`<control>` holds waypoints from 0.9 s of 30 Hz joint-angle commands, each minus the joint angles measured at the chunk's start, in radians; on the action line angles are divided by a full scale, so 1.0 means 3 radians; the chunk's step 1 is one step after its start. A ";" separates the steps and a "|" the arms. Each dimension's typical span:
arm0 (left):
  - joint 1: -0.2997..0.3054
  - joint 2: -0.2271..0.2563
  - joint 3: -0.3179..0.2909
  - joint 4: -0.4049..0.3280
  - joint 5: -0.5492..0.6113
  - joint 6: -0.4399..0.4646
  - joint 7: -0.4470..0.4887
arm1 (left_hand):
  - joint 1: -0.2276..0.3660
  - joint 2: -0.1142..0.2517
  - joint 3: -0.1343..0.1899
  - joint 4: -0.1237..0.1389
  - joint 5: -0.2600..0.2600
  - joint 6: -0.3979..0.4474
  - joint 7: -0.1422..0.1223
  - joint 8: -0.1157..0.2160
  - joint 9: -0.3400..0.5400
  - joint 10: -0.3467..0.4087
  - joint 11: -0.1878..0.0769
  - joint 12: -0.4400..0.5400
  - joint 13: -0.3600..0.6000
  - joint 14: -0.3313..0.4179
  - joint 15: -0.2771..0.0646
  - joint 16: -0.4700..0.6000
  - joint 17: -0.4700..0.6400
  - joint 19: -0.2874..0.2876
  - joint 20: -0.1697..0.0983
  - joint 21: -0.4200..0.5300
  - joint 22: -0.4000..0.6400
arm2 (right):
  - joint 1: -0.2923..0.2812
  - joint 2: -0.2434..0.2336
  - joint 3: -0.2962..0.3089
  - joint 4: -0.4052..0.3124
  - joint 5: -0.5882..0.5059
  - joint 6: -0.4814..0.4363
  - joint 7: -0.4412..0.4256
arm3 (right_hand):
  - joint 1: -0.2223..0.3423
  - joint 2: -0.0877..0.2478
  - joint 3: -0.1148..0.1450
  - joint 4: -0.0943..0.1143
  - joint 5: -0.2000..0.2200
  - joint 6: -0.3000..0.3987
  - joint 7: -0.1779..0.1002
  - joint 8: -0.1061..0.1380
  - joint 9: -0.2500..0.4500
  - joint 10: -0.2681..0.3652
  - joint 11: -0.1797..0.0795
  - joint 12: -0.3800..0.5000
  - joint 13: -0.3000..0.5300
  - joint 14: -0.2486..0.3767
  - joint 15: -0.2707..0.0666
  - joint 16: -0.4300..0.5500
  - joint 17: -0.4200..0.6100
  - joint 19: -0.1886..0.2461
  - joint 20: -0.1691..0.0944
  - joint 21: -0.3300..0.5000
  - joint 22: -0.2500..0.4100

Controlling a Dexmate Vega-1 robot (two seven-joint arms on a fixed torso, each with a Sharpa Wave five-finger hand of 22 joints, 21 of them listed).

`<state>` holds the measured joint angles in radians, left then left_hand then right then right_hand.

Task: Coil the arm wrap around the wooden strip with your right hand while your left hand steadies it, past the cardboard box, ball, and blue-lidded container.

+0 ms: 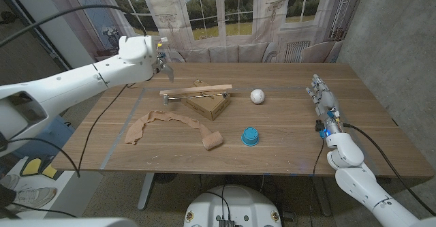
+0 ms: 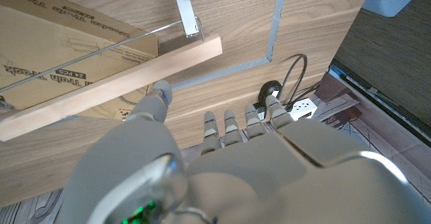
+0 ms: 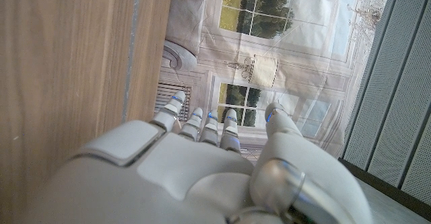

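Distance is what I have to solve first. In the head view the wooden strip (image 1: 196,91) lies a little above and left of frame centre, its long axis running nearly left to right across the top of the cardboard box (image 1: 208,104). The arm wrap (image 1: 174,127) trails below it, lower left of centre, one end rolled up near the blue-lidded container (image 1: 250,137).

My left hand (image 1: 161,65) hovers just above the strip's left end, fingers apart and holding nothing; its wrist view shows the fingertips (image 2: 229,121) just short of the strip's edge, not touching. So the steadying hand is close.

My right hand (image 1: 322,97) sits well to the right of the frame, fingers extended, holding nothing, well apart from the wrap, with the ball (image 1: 257,96) lying between it and the strip. I judge it must travel left across the bench (image 1: 286,145), past the container, to reach the rolled end.
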<state>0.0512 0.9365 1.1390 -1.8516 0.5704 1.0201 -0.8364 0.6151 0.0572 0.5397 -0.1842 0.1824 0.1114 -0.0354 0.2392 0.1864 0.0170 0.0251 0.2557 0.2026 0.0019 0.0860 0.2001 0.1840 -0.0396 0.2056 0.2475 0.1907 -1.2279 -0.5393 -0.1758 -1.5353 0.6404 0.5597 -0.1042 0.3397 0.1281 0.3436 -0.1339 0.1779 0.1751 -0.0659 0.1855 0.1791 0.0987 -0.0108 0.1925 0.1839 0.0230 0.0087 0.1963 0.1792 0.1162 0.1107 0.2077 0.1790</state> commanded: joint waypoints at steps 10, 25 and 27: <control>0.0044 -0.0307 0.0133 0.0296 0.0939 -0.0186 -0.0536 | 0.0141 -0.0074 0.0009 -0.0010 0.0012 0.0062 -0.0032 0.0035 0.0018 0.0032 -0.0026 0.0010 0.0020 -0.0021 0.0003 -0.0014 0.0003 0.0010 0.0017 -0.0022 -0.0004 | -0.0065 0.0037 0.0006 0.0037 0.0026 0.0079 -0.0001 | -0.0027 0.0005 -0.0012 0.0006 0.0004 0.0030 -0.0004 0.0012 0.0009 0.0039 -0.0001 0.0004 0.0004 0.0045 0.0013 0.0012 0.0008 0.0044 -0.0002 0.0013 0.0014; 0.0300 -0.0490 -0.0060 0.0579 0.1191 -0.0412 -0.0581 | 0.0231 -0.0126 -0.0008 0.0000 0.0019 0.0112 -0.0020 0.0048 0.0024 0.0030 -0.0026 0.0004 0.0024 -0.0025 0.0000 -0.0016 0.0003 0.0013 0.0018 -0.0035 -0.0005 | -0.0082 0.0041 -0.0012 0.0003 0.0001 0.0046 -0.0043 | -0.0033 0.0006 -0.0016 0.0009 0.0004 0.0032 -0.0004 0.0011 0.0009 0.0043 0.0002 0.0003 0.0005 0.0050 0.0014 0.0011 0.0008 0.0044 -0.0001 0.0012 0.0014; 0.0327 -0.0506 -0.0087 0.0606 0.1211 -0.0449 -0.0571 | 0.0241 -0.0131 -0.0010 0.0002 0.0019 0.0116 -0.0022 0.0048 0.0025 0.0027 -0.0036 0.0002 0.0025 -0.0024 -0.0003 -0.0016 0.0003 0.0014 0.0019 -0.0037 -0.0005 | -0.0076 0.0043 -0.0015 0.0006 0.0001 0.0040 -0.0046 | -0.0034 0.0007 -0.0016 0.0010 0.0004 0.0033 -0.0004 0.0011 0.0009 0.0044 0.0000 0.0003 0.0005 0.0051 0.0014 0.0011 0.0009 0.0045 0.0000 0.0012 0.0014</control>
<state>0.1010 0.8215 1.1481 -1.7244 0.8769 0.9290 -1.0017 0.6720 0.0187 0.5404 -0.1834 0.1824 0.1340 -0.0411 0.2450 0.1891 0.0209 0.0210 0.2557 0.2075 -0.0017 0.0822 0.1936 0.1814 -0.0396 0.2054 0.2398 0.1859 -1.2508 -0.5292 -0.1748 -1.5297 0.6459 0.5794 -0.1105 0.3353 0.1323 0.3405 -0.1308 0.1779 0.1751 -0.0660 0.1855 0.1791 0.1059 -0.0035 0.1925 0.1837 0.0284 0.0141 0.1963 0.1791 0.1162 0.1107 0.2077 0.1790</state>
